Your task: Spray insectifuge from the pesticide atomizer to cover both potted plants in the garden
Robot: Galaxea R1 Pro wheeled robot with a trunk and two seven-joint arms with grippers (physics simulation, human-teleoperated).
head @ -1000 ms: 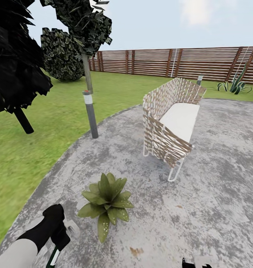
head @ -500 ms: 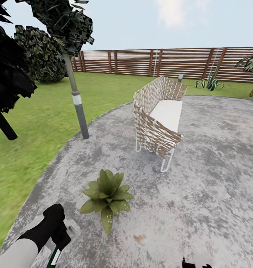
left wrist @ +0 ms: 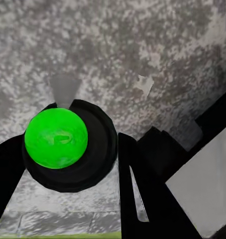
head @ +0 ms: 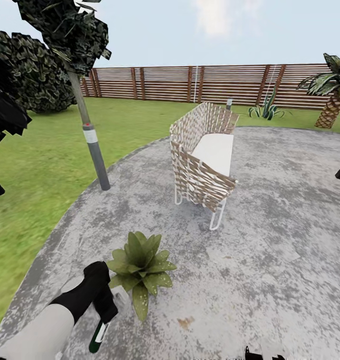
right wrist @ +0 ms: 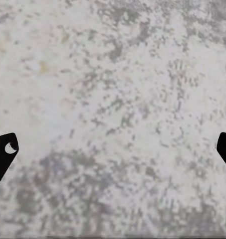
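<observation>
- The pesticide atomizer (head: pixel 98 336) is already off the ground: in the head view its dark green and white body hangs below the left gripper (head: pixel 104 306), and in the left wrist view a round bright-green end of it (left wrist: pixel 56 139) sits between the dark fingers (left wrist: pixel 142 174), so the pincer is pinching the bottle.
- Taking the potted plant (head: pixel 140 270) as landmark, the atomizer is just beside it on the robot's side, its lower end apart from the leaves.
- The plant sits on the stone patio (head: pixel 270 240), near where the patio meets the lawn (head: pixel 35 170).
- Beyond the plant stands a woven bench (head: pixel 202 165); off towards the lawn from the plant rises a grey bollard lamp (head: pixel 94 150), and the slatted fence (head: pixel 215 85) closes the far side.
- The right gripper (right wrist: pixel 113 144) shows two dark tips at opposite edges of its wrist view over bare stone, spread wide and holding nothing.
- My reading is that pickup is done and the step in hand is bringing the nozzle to the first plant.
- The next move likely calls for turning the spray end towards the rosette and covering it all; which end is the nozzle I cannot tell.
- A second potted plant would need finding afterwards.
</observation>
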